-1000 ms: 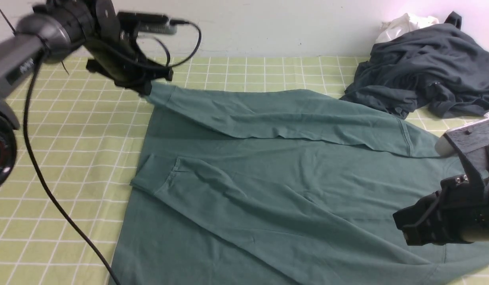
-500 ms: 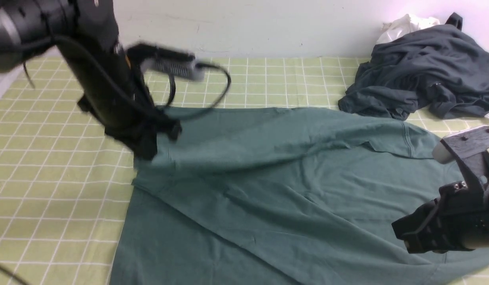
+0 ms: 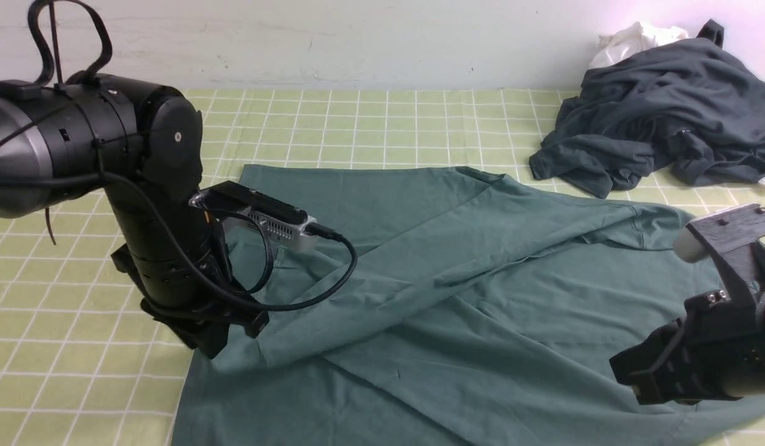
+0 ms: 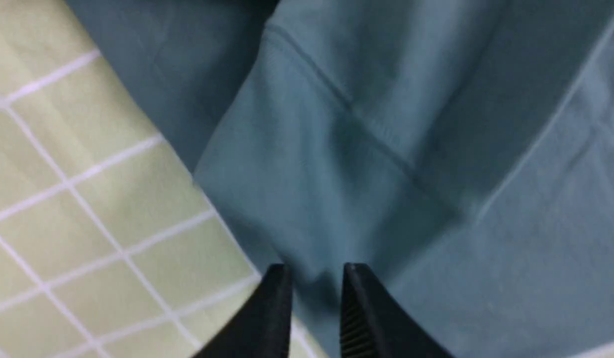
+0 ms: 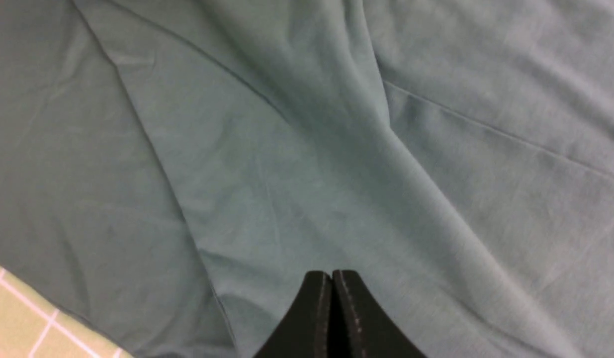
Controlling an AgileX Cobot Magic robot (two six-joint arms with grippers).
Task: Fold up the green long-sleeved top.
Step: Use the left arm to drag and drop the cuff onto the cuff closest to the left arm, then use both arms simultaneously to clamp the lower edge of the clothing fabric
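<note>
- Two grippers: left gripper's (image 4: 314, 271) fingers parted, released; right gripper (image 5: 331, 274) clenched, empty.
- One green long-sleeved top (image 3: 407, 229), centre to six o'clock.
- One charcoal-grey garment (image 3: 661, 111), two o'clock.
- Green checked tablecloth (image 3: 78, 310); white wall (image 3: 382, 43), twelve o'clock.
- Far sleeve now slants toward eight o'clock; earlier, ten.

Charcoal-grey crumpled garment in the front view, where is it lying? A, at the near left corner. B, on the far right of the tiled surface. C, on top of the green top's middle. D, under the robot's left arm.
B: the charcoal-grey crumpled garment sits in a heap at the far right, beyond the green long-sleeved top.
</note>
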